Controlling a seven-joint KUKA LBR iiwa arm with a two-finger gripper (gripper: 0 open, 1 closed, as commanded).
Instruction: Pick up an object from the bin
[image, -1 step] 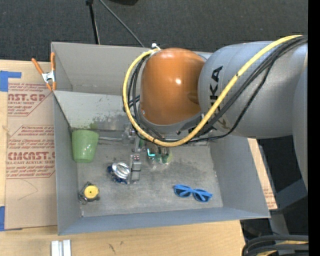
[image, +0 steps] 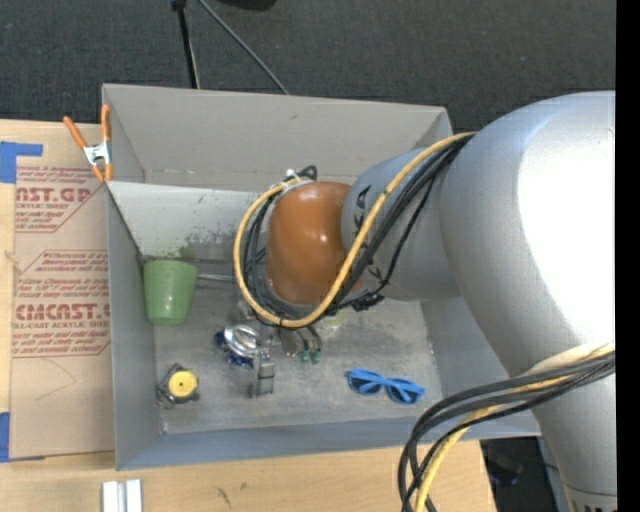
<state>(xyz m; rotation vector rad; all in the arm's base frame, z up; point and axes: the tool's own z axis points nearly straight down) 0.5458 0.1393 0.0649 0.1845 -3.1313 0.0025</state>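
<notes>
Where the pincer (image: 265, 372) hangs (spread: cannot tell), a blue-silver thing (image: 238, 343) lies beside.

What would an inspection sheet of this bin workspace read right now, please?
Surface: grey metal bin, floor scuffed.
Job's things: shiny silver-and-blue thing at the floor's middle, right beside the gripper.
Clutter: green cup by the left wall; yellow round thing front left; blue sunglasses front right.
Grippers: gripper low over the floor's middle.
Cables: yellow and black cables looped round the orange wrist cover.
Surroundings: dark floor behind the bin.
</notes>
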